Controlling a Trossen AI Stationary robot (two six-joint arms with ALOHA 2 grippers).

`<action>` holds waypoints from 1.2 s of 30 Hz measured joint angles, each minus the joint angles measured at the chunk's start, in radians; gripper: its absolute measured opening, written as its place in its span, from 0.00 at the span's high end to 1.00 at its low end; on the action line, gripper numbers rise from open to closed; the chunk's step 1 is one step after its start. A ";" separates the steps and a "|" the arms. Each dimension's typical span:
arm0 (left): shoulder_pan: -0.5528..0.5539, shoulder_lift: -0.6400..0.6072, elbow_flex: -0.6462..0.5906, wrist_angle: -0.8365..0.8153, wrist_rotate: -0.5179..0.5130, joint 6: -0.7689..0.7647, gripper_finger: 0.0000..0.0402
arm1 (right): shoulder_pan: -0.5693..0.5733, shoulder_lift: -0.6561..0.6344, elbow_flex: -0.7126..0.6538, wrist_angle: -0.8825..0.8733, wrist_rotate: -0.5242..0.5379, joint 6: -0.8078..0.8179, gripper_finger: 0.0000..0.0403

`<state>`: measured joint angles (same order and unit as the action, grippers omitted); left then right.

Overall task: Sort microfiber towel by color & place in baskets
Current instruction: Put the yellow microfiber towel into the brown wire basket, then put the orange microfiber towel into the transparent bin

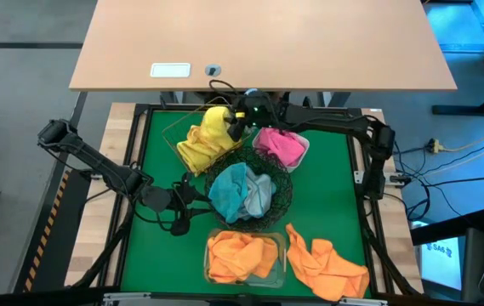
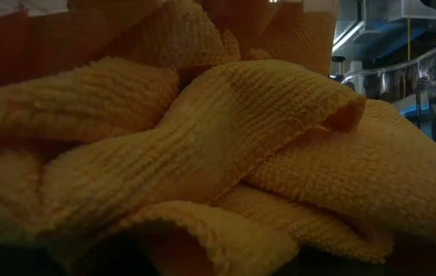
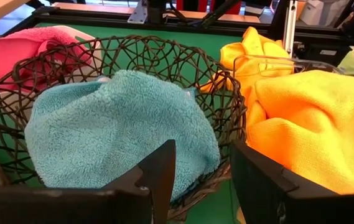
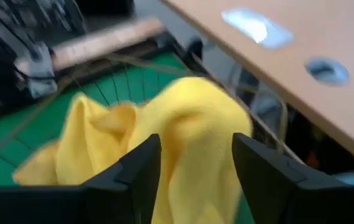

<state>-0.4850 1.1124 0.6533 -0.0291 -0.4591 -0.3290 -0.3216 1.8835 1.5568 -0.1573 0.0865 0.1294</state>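
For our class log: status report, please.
Right end effector open over yellow towel in copper basket. Left end effector open beside black bowl. Orange towel lies unsorted.

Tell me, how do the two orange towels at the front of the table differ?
The orange towel in the clear tub sits bunched inside the tub's walls, while the loose orange towel lies spread on the green mat beside that tub. The one in the tub is sorted; the loose one is not yet in any basket. The loose one sprawls wider. Both are the same orange, crumpled, and untouched by either gripper.
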 joint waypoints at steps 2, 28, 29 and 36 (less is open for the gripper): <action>0.000 0.000 0.000 0.003 0.000 0.000 0.64 | -0.002 0.000 0.054 -0.127 0.001 0.005 0.51; 0.000 0.000 0.000 0.004 0.000 0.000 0.64 | 0.369 -0.002 0.545 -1.390 -0.316 0.113 0.51; 0.000 0.000 0.000 0.004 0.000 0.000 0.64 | 0.411 -0.002 0.545 -1.400 -0.317 0.133 0.51; 0.000 0.000 0.000 0.004 0.000 0.000 0.64 | 0.709 -0.002 0.541 -1.413 -0.251 0.244 0.51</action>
<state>-0.4850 1.1126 0.6533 -0.0254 -0.4591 -0.3290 0.3872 1.8820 2.0977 -1.5702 -0.1641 0.3738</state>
